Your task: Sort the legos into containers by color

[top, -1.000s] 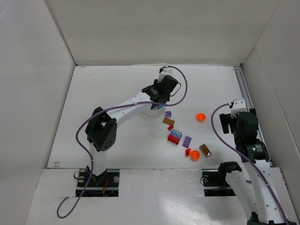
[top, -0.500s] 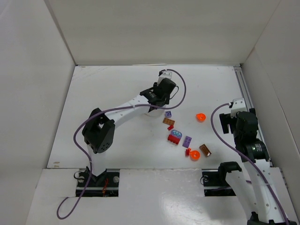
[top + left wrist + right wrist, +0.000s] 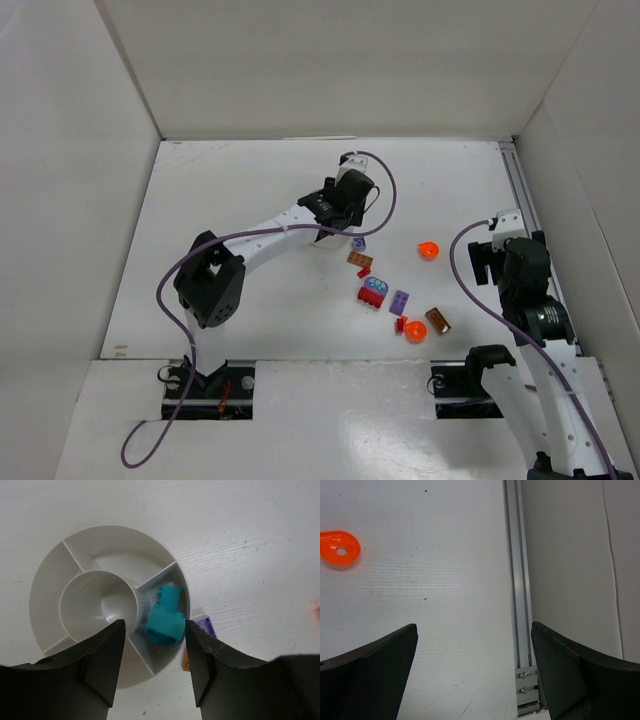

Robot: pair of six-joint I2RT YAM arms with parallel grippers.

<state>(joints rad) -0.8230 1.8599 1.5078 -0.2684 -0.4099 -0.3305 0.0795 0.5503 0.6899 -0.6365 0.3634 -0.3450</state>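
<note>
My left gripper hovers open over the white round dish, which holds the containers. A teal lego lies free in the dish's right wedge, between and below my fingertips. Just outside the rim sit a purple lego and a brown-orange one. In the top view the left gripper hides the dish. More legos are scattered to its right: a red-and-teal brick, a purple plate, a brown piece and two orange rounded pieces. The right gripper is open and holds nothing.
A metal rail runs along the table's right edge under the right gripper, with the white side wall beyond it. One orange rounded lego lies at the far left of the right wrist view. White walls enclose the table.
The left jaws have spread apart and let go of the teal lego, which now rests in the dish. The left wrist shifted slightly toward the left. The right arm stayed still.
</note>
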